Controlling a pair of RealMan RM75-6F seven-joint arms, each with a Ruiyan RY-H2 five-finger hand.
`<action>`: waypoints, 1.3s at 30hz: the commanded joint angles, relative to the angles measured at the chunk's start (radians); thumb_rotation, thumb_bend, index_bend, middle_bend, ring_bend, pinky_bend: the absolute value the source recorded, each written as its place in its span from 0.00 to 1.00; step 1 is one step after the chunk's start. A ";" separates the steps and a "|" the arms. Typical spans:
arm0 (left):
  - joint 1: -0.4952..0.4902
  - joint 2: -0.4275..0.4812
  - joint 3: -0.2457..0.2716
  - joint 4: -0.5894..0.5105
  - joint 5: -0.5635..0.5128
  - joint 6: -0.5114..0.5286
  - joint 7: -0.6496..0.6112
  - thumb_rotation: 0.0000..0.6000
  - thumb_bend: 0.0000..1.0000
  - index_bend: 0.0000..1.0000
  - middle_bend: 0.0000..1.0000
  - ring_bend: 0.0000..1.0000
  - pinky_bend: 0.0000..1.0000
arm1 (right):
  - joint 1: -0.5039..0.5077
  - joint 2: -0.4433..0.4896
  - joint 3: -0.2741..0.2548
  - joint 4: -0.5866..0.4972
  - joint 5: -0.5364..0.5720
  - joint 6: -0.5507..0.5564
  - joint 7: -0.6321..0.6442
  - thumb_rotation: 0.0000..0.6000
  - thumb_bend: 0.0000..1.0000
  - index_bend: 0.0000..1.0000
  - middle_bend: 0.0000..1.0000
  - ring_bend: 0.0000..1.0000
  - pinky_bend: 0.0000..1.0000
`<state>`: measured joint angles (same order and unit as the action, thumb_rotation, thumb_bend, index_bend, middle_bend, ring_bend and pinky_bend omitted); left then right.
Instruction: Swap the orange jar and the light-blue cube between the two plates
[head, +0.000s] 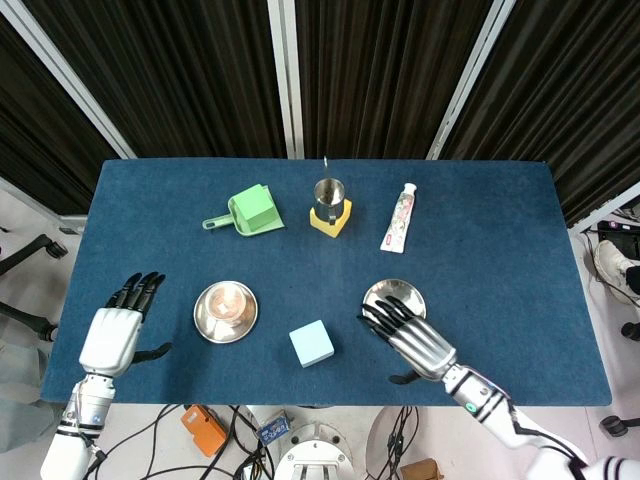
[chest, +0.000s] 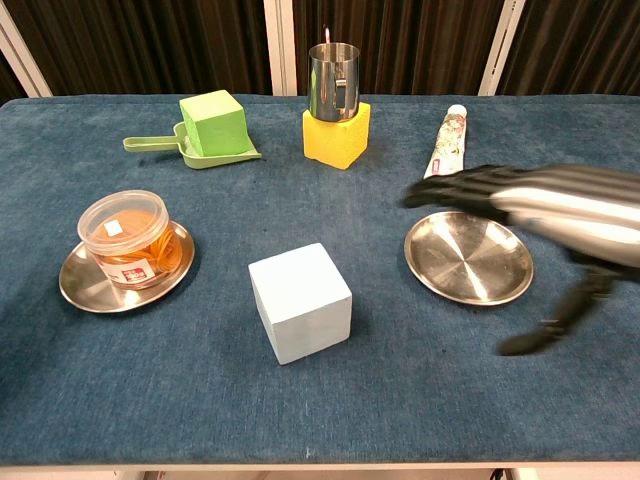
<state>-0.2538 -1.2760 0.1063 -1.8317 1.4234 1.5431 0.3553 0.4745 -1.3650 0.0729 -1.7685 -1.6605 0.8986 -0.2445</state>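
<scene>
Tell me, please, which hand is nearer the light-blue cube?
Right. The right hand hovers open over the empty plate beside the light-blue cube; the left hand is to the left of the jar's plate.

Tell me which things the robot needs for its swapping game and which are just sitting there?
Needed: orange jar on the left plate; light-blue cube on the cloth; empty right plate; right hand; left hand.

Just sitting there: green scoop with green block, metal cup on yellow block, tube.
</scene>
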 joint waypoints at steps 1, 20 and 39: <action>0.039 0.020 0.006 0.046 0.009 0.015 -0.072 1.00 0.02 0.06 0.07 0.05 0.25 | 0.136 -0.199 0.102 0.061 0.206 -0.142 -0.164 0.89 0.16 0.00 0.00 0.00 0.00; 0.077 0.040 -0.035 0.064 0.021 -0.043 -0.115 1.00 0.06 0.06 0.07 0.06 0.23 | 0.226 -0.271 0.110 0.079 0.415 -0.067 -0.250 1.00 0.45 0.72 0.63 0.71 0.80; 0.086 0.026 -0.064 0.104 0.028 -0.105 -0.150 1.00 0.06 0.06 0.07 0.06 0.21 | 0.115 -0.041 0.023 0.206 0.380 0.018 -0.056 1.00 0.45 0.62 0.63 0.68 0.76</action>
<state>-0.1664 -1.2472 0.0442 -1.7295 1.4536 1.4425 0.2030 0.5864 -1.3969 0.1114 -1.5867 -1.2967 0.9472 -0.3205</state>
